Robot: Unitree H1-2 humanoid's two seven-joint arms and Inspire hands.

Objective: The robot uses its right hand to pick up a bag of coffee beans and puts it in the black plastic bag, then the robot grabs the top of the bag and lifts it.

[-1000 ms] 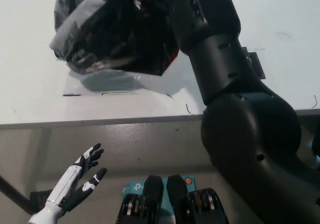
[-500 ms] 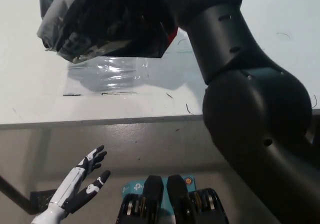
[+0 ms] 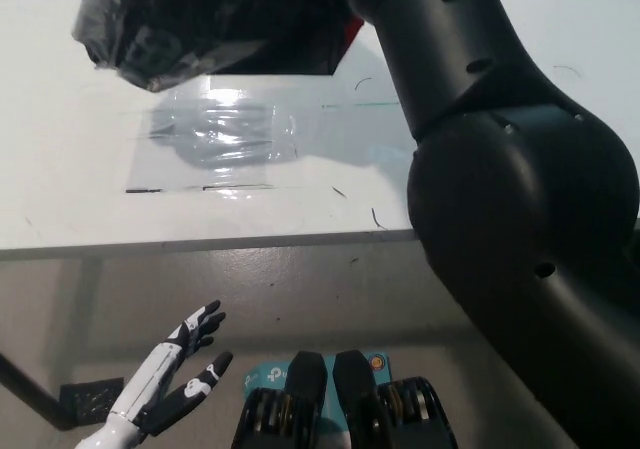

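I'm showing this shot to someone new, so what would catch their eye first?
The huge black right arm fills the picture's right side, reaching up toward the black plastic bag hanging at the top left, above a shiny clear sheet on the white table. The white left hand rests open at lower left, below the table edge.

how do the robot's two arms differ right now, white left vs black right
The white left hand hangs low beside the table's edge, fingers apart, holding nothing. The black right arm reaches up over the white table toward the black plastic bag; its hand is out of view. The left looks slim, the right fills much of the picture.
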